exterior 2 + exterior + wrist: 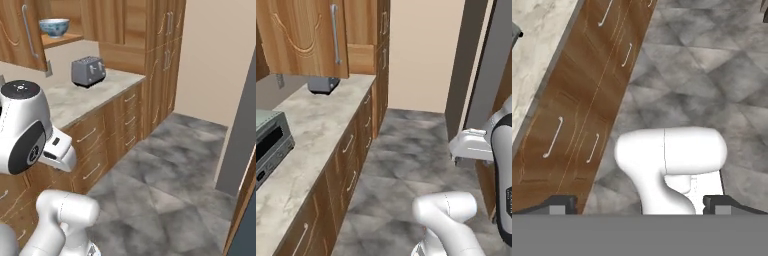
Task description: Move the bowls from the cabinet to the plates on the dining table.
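Pincer [639, 205] spread wide over grey floor [712, 75], drawers [587, 100] alongside

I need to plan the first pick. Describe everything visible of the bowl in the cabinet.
The bowl is round, white ceramic by its look, with a blue-teal pattern around its outside. It stands upright on a wooden shelf inside the open cabinet, above and left of the grey toaster on the marble counter. Its foot is too small to make out. Nothing else touches it.
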Motion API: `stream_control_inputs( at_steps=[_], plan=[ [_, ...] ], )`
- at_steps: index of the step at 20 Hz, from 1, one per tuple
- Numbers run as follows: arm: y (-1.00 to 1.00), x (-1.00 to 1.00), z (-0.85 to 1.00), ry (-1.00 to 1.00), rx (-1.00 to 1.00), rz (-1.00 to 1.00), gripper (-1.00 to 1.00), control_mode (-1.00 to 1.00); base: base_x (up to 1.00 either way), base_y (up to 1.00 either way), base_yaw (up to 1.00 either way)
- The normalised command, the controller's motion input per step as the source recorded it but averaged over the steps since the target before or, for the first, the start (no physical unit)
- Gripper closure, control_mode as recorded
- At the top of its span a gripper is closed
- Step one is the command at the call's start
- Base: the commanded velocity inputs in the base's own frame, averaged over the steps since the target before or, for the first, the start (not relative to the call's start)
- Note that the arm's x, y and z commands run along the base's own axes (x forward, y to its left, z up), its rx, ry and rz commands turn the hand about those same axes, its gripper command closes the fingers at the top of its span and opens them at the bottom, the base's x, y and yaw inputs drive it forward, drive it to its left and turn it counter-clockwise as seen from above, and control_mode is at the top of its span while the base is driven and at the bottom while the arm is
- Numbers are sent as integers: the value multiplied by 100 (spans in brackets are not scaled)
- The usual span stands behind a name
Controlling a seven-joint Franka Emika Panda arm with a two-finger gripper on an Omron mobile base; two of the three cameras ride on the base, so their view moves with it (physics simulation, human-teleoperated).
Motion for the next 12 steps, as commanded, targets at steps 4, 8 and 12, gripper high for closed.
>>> stream_control_inputs(
  at_steps=[4,8,12],
  plan=[
    [0,0,0,0,0,0,-100,100,100,-6,0],
    [0,0,0,0,0,0,-100,100,100,-13,5],
    [0,0,0,0,0,0,-100,100,90,-29,9]
  ],
)
